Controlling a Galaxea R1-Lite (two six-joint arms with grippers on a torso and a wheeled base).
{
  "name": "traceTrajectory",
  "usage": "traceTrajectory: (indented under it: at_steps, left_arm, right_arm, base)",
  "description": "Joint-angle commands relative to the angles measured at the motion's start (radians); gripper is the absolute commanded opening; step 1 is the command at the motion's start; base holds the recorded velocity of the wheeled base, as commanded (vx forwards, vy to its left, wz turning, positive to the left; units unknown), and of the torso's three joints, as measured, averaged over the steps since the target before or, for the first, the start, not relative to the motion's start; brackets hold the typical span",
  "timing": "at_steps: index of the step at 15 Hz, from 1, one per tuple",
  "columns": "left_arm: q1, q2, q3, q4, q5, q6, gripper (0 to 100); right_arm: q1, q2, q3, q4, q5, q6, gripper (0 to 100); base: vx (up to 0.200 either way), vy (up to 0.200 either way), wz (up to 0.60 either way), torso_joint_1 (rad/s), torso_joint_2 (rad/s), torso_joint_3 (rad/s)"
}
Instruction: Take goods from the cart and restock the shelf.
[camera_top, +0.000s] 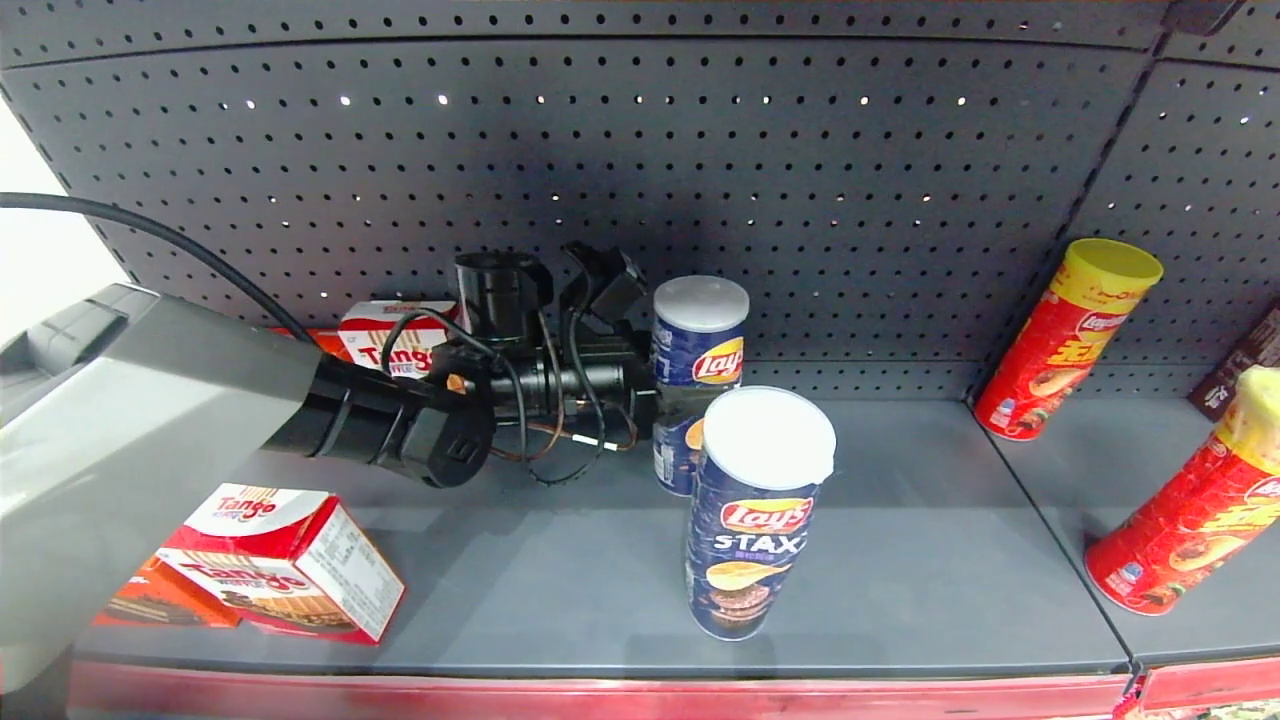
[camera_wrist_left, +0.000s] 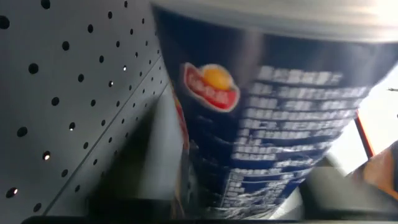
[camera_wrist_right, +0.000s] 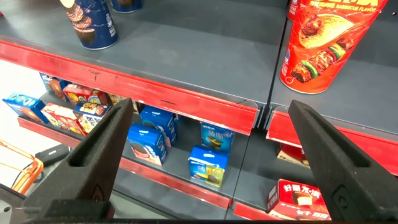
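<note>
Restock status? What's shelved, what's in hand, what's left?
Done: the front blue chip can stands on the shelf, with wafer boxes to its left and red chip cans to its right. In hand: the left end effector is releasing the rear blue chip can by the pegboard. Left: the right end effector is open and empty; remaining cart stock can't be judged.

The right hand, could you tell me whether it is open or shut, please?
Open: the right hand has its two fingers wide apart, shelves visible between them.
</note>
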Motion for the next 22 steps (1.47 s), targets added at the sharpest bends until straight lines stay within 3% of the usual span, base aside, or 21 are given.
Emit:
traceTrajectory:
  at_steps: [1,9,13,16,17,19,22]
  left_arm:
    - [0.000,0.001,0.001,0.000,0.000,0.000,100]
    - [0.012,-0.136,0.119,0.011,0.012,0.003,100]
    - [0.023,-0.246,0.250,0.011,0.034,0.003,100]
    - [0.012,-0.285,0.288,0.029,0.114,0.005,100]
    - [0.008,-0.294,0.293,0.052,0.130,0.020,100]
    - [0.002,-0.315,0.299,0.133,0.209,0.075,100]
    - [-0.037,-0.320,0.300,0.178,0.357,0.082,100]
  right_arm:
    - [0.001,0.001,0.000,0.000,0.001,-0.001,100]
    - [0.001,0.001,0.000,0.000,0.001,0.001,100]
    - [0.001,0.001,0.000,0.000,0.001,0.001,100]
    - [0.001,0.001,0.000,0.000,0.001,0.001,100]
    - [0.001,0.001,0.000,0.000,0.001,0.001,100]
    - [0.001,0.001,0.000,0.000,0.001,0.001,100]
    - [0.001,0.001,0.000,0.000,0.001,0.001,100]
  base:
    - [0.000,0.000,0.00,0.000,0.00,0.000]
    - [0.000,0.000,0.00,0.000,0.00,0.000]
    - [0.000,0.000,0.00,0.000,0.00,0.000]
    - [0.000,0.000,0.00,0.000,0.00,0.000]
    - [0.000,0.000,0.00,0.000,0.00,0.000]
    - [0.000,0.000,0.00,0.000,0.00,0.000]
    - [0.000,0.000,0.00,0.000,0.00,0.000]
